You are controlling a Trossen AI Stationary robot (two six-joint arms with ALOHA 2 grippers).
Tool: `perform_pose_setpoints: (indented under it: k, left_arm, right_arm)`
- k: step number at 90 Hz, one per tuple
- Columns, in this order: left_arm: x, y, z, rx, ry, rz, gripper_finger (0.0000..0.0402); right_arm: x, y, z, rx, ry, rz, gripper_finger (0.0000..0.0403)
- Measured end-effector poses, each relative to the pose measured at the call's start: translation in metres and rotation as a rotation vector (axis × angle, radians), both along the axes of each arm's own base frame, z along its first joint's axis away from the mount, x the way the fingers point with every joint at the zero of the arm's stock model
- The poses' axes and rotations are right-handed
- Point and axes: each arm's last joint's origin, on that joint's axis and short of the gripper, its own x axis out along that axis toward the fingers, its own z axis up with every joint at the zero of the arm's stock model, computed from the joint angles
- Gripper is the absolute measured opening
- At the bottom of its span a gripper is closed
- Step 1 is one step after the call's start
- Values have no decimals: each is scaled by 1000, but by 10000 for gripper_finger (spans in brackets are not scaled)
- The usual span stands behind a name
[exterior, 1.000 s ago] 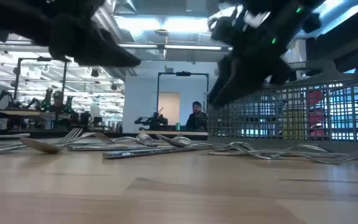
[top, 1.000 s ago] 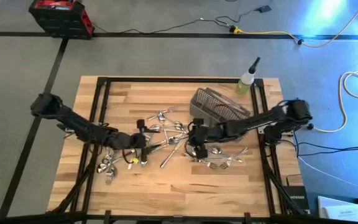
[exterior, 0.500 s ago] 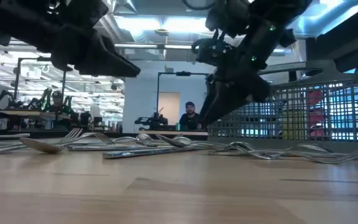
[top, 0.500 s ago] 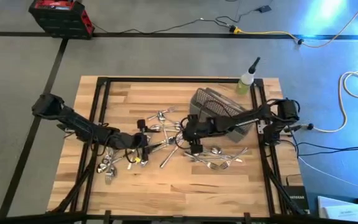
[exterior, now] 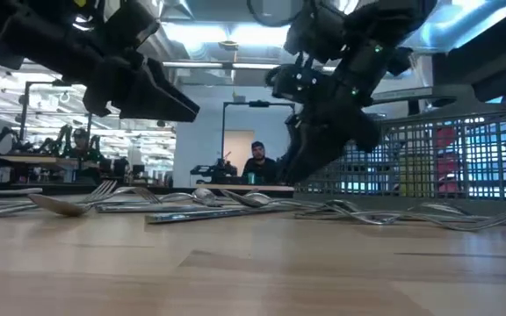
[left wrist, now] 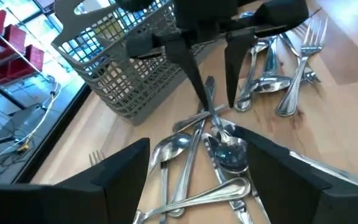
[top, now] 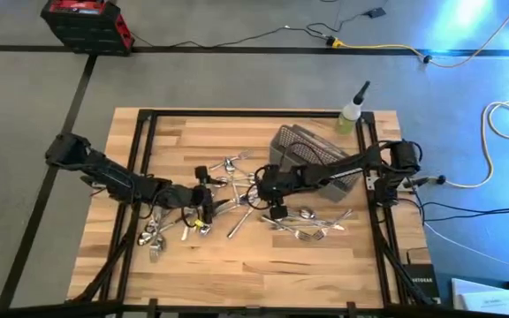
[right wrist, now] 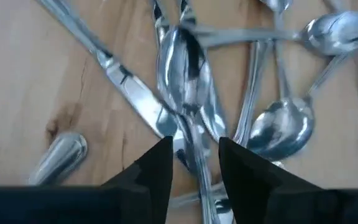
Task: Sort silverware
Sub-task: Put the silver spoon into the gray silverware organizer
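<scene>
Hovering parted, the right end effector (right wrist: 194,165) straddles silverware (right wrist: 185,81) lying just beneath.

Silverware (top: 237,199) scattered flat across the middle of the table.

Shiny forks and spoons lie in loose groups on the wood: a tangled cluster (top: 235,179) at the centre with handles crossing each other, a smaller bunch (top: 155,234) toward the left front, and a spread of forks and spoons (top: 312,225) toward the right front. A knife (right wrist: 129,93) lies among them, its blade slanting under a long spoon (right wrist: 182,74) whose bowl faces up. Seen from table height, the pieces lie low in a row, fork tines (exterior: 104,188) curving slightly upward and spoon bowls (exterior: 60,205) resting on the board.
</scene>
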Motion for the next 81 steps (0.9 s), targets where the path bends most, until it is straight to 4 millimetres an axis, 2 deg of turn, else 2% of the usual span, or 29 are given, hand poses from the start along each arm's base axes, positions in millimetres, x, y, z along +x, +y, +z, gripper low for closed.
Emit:
perform_pose_setpoints:
  k: [23, 36, 51, 60, 81]
  left_arm:
    - [2, 5, -1, -18, 9, -26, 254]
    - [2, 7, -1, -20, 9, -23, 254]
    - [2, 7, -1, -18, 10, -24, 254]
    - [2, 7, -1, -20, 10, -23, 254]
    - [2, 7, -1, -22, 7, -23, 254]
  right_arm:
    - [11, -11, -10, 23, 22, -10, 112]
    - [10, -17, -19, 56, 58, -8, 112]
    - [9, -21, -21, 58, 73, -8, 108]
    - [8, -23, -21, 67, 85, -8, 87]
    - [7, -22, -22, 94, 97, 23, 8]
